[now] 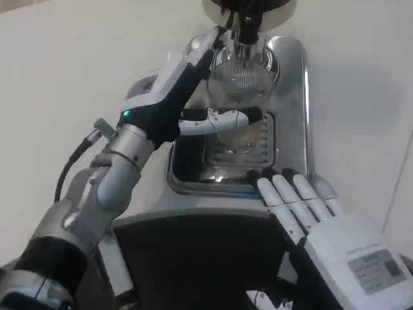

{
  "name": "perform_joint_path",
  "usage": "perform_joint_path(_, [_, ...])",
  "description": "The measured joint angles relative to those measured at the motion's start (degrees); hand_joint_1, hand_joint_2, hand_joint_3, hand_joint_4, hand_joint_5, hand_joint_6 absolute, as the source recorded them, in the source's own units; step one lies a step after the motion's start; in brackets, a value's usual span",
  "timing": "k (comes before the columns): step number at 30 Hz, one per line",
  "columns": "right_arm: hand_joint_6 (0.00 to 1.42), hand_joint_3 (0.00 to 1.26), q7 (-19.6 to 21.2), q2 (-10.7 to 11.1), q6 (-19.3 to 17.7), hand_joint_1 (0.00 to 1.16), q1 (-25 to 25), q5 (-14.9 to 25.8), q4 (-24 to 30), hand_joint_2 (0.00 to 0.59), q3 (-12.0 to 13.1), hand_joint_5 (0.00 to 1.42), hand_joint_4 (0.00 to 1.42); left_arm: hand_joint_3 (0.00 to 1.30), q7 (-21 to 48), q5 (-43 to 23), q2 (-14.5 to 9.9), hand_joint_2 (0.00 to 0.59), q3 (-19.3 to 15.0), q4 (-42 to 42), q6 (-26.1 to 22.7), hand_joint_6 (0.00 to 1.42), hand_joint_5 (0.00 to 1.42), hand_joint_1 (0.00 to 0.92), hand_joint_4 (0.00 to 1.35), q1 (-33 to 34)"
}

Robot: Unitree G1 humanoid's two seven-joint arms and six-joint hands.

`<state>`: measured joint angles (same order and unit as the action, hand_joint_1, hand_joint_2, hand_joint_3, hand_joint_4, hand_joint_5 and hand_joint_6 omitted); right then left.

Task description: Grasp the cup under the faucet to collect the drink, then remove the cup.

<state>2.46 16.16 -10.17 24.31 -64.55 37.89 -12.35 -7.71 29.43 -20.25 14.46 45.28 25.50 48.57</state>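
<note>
1. The cup (240, 84) is gripped by the left hand (193, 106) under the faucet (247, 22), above the drip tray (193, 177).
2. The right hand (322, 223) is kept with flat fingers held together at the tray's front edge, and nothing is held in it.

Left arm reaches toward 1 o'clock, left hand (193, 106) wrapped around the cup (240, 87), one finger (222, 121) lying across its front. Right hand (322, 226) at 5 o'clock, flat, back up, fingers straight and together, holding nothing.
</note>
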Motion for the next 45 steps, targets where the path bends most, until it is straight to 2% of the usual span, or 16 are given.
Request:
perform_joint_path(5, [0.00,0.00,0.0,0.0,0.0,0.45,-0.4,0.5,-0.1,0.434,-0.2,0.00,0.00,0.00,0.8,-0.6,-1.9,0.003,-1.2,-4.8,-0.8,0.29,0.33,0.155,0.00,-2.9])
perform_joint_path(11, [0.00,0.00,0.1,0.0,0.0,0.45,-0.4,1.0,-0.2,0.434,0.0,0.00,0.00,0.00,2.7,-5.1,-4.5,0.000,-7.1,-16.2,-5.6,0.29,0.33,0.091,0.01,-10.8])
perform_joint_path(15, [0.00,0.00,0.1,0.1,0.0,0.45,-0.5,1.4,-0.4,0.434,0.2,0.00,0.00,0.00,4.5,-6.9,-5.0,0.003,-9.8,-24.4,-10.0,0.16,0.21,0.014,0.00,-15.5])
perform_joint_path(17, [0.00,0.00,0.2,0.1,-0.1,0.45,-0.6,1.5,-0.5,0.434,0.2,0.00,0.00,0.00,5.5,-8.4,-4.7,0.036,-10.6,-27.0,-11.4,0.09,0.12,0.001,0.00,-17.1])
perform_joint_path(21, [0.00,0.00,0.2,0.1,-0.1,0.45,-0.6,1.6,-0.8,0.434,0.1,0.00,0.00,0.00,7.7,-15.8,-0.9,0.092,-13.1,-36.1,-13.3,0.00,0.01,0.000,0.00,-20.9])
perform_joint_path(30, [0.00,0.00,0.2,0.0,-0.1,0.45,-0.4,1.8,-0.8,0.434,0.0,0.00,0.00,0.00,14.2,-26.9,-0.4,0.148,-18.1,-37.3,-10.2,0.00,0.00,0.000,0.00,-22.8])
perform_joint_path(33, [0.00,0.00,0.3,0.1,-0.1,0.45,-0.5,1.7,-1.2,0.434,-0.2,0.00,0.00,0.00,15.3,-28.2,-0.3,0.145,-18.5,-38.6,-10.1,0.00,0.00,0.000,0.00,-23.3])
perform_joint_path(37, [0.00,0.00,0.4,0.1,-0.2,0.45,-0.6,1.3,-1.4,0.434,-0.8,0.00,0.00,0.00,16.2,-29.7,1.1,0.168,-18.3,-46.0,-10.7,0.00,0.00,0.000,0.00,-23.6])
perform_joint_path(45, [0.00,0.00,0.7,0.1,-0.2,0.45,-0.6,1.4,-1.5,0.434,-0.8,0.00,0.00,0.00,19.1,-29.8,1.7,0.169,-16.5,-48.2,-13.9,0.00,0.00,0.000,0.00,-21.4])
